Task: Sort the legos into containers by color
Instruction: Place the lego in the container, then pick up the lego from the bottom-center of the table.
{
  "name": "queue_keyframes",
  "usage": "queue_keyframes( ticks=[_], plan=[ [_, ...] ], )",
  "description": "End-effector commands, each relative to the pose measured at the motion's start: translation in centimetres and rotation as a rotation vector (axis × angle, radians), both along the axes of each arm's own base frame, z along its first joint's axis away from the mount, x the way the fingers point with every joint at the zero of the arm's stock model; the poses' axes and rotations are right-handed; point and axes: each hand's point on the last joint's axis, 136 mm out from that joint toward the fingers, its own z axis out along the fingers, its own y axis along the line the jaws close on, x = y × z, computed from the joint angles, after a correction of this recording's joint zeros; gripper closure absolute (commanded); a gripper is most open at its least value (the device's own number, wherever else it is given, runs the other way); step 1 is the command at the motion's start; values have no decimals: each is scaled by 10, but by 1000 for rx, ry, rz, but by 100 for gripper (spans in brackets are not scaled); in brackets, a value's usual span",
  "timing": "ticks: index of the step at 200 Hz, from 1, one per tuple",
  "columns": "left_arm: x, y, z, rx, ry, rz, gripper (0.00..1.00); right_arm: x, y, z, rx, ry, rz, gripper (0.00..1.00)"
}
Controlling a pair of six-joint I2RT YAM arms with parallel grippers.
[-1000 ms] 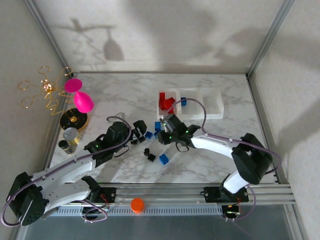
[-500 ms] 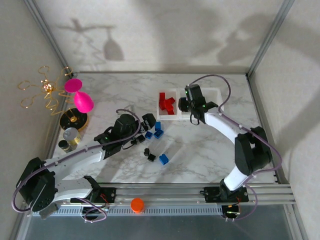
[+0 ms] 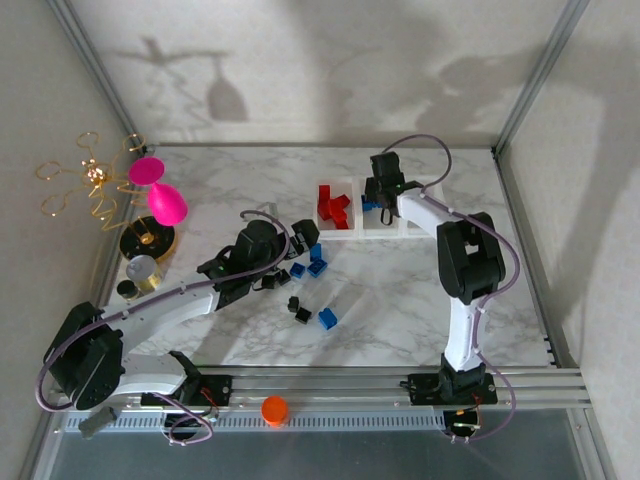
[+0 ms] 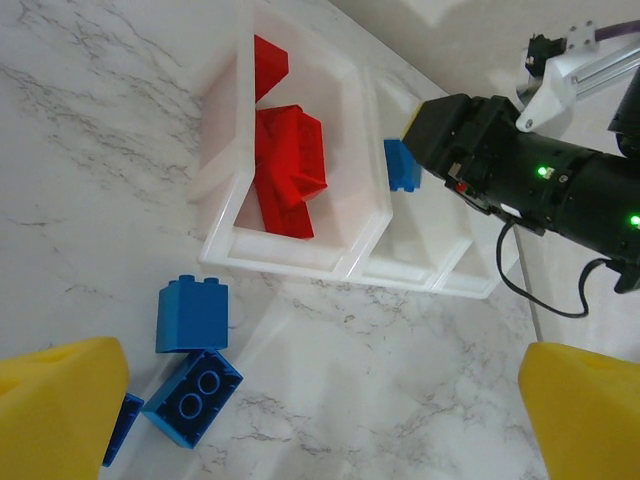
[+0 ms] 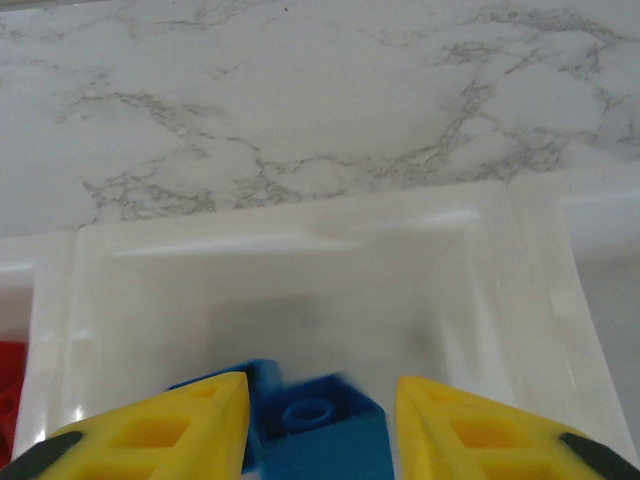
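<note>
Lego (image 5: pixel 325 440) in right gripper (image 5: pixel 320 405)

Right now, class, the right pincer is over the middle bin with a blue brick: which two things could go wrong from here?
1. The blue brick at the right pincer hangs near the wall shared with the red bin. Released there, it might clip the wall and land among the red bricks.
2. The open left pincer hovers over two close-set blue bricks. Closing could catch both or push one away.

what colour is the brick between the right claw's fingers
Blue; the small plastic brick shows best in the right wrist view.
</note>
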Motion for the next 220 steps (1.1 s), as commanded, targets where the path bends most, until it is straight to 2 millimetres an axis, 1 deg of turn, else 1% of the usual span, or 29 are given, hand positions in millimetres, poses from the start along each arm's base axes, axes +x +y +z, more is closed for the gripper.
queue_keyframes(
  ticks=[1, 21, 49, 73, 79, 99, 121, 152, 175, 190, 200, 205, 208, 220],
  plan=[
    [3, -10, 16, -12, -39, -34, 0, 14, -1, 15, -19, -39, -7, 52],
    [3, -11, 18, -16, -42, -37, 0, 13, 2, 30, 6, -64, 8, 50],
    [1, -10, 22, -25, -47, -38, 0, -5, 13, 49, 58, -76, 53, 48],
    [-4, -6, 27, -30, -54, -40, 0, -31, 22, 57, 91, -63, 94, 46],
    [-6, -5, 28, -30, -57, -40, 0, -40, 25, 57, 99, -54, 111, 46],
    [-12, 3, 26, -21, -51, -32, 0, -66, 29, 59, 116, -24, 142, 44],
    [-21, 12, 19, -12, -32, -23, 1, -98, 33, 56, 125, 20, 181, 42],
    [-33, 23, 9, -10, -4, -9, 1, -145, 44, 50, 141, 71, 248, 38],
    [-40, 30, 1, -5, 14, 2, 0, -183, 52, 37, 138, 126, 291, 37],
    [-44, 36, -4, 1, 29, 15, 0, -209, 63, 29, 139, 153, 341, 36],
    [-47, 39, -7, -4, 33, 24, 1, -225, 67, 22, 133, 173, 358, 36],
    [-48, 41, -8, -7, 36, 29, 1, -230, 65, 19, 136, 185, 353, 35],
    [-49, 42, -9, -8, 37, 33, 0, -239, 72, 16, 136, 194, 379, 35],
    [-52, 47, -12, -14, 44, 50, 0, -259, 79, 7, 134, 216, 410, 35]
  ],
)
